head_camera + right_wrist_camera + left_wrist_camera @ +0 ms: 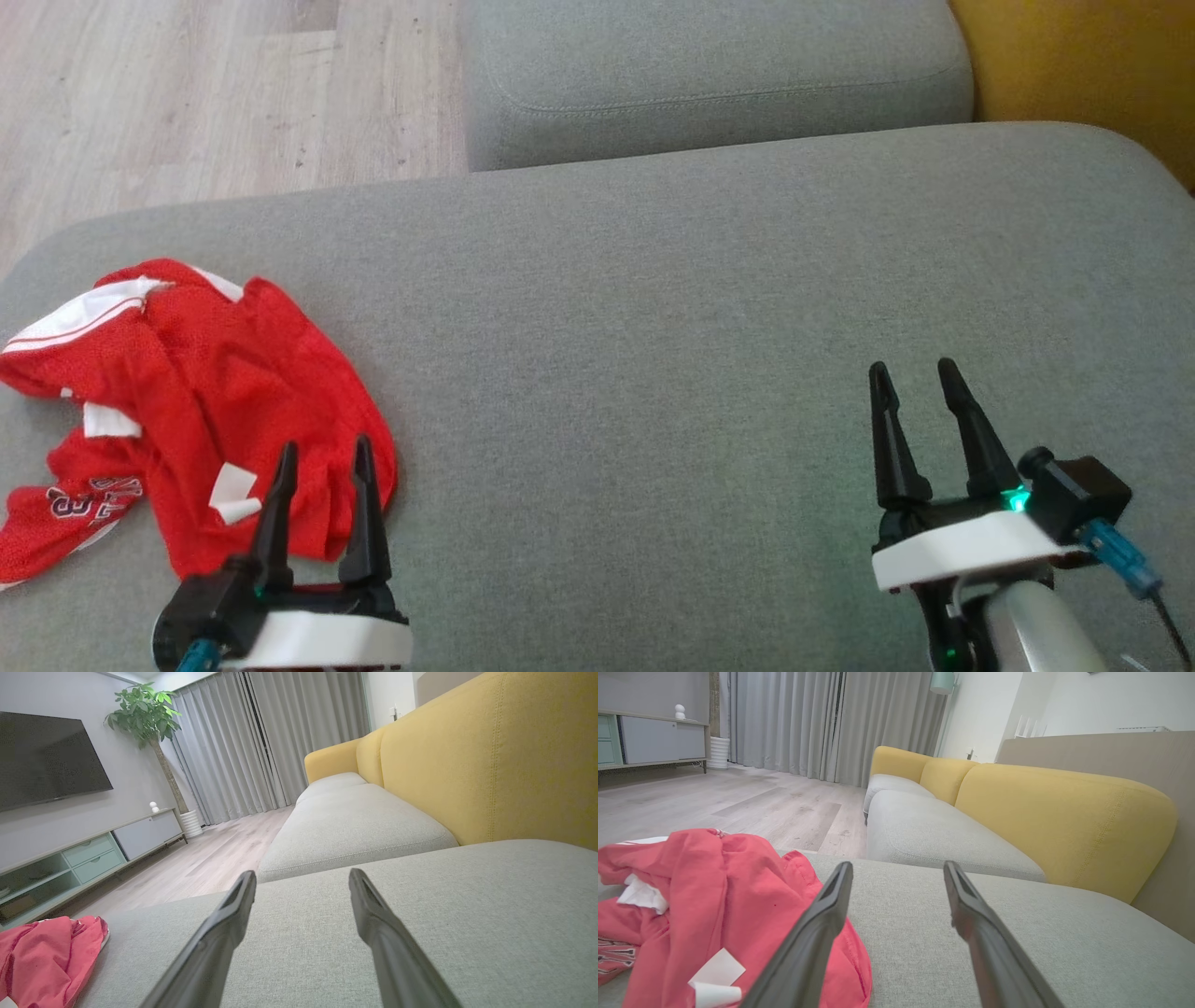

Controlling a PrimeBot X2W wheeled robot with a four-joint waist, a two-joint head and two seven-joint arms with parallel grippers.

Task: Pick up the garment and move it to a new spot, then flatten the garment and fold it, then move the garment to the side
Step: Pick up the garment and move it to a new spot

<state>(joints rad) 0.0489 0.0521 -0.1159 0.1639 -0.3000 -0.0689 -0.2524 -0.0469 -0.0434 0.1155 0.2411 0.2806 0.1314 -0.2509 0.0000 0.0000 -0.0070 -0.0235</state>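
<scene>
Left gripper [325, 446]: low at the near left of the grey seat cushion [700, 308], fingers pointing toward the far side, jaws apart with nothing between them. In the head view its fingers overlap the near right edge of the garment [215, 392]. In the left wrist view one finger lies across that red edge and the other over bare cushion. Contact with the cloth cannot be confirmed.

Right gripper [913, 367]: at the near right of the same cushion, well apart from the garment, fingers pointing toward the far side, jaws apart and empty. A pale forearm runs off the bottom edge.

Garment: red mesh with white trim, crumpled in a heap at the left end of the cushion.

Limits of view: the garment's left part is cut off by the picture edge. Lettering on its near left fold is partly folded under and unreadable. Both wrists are cropped at the bottom.
</scene>
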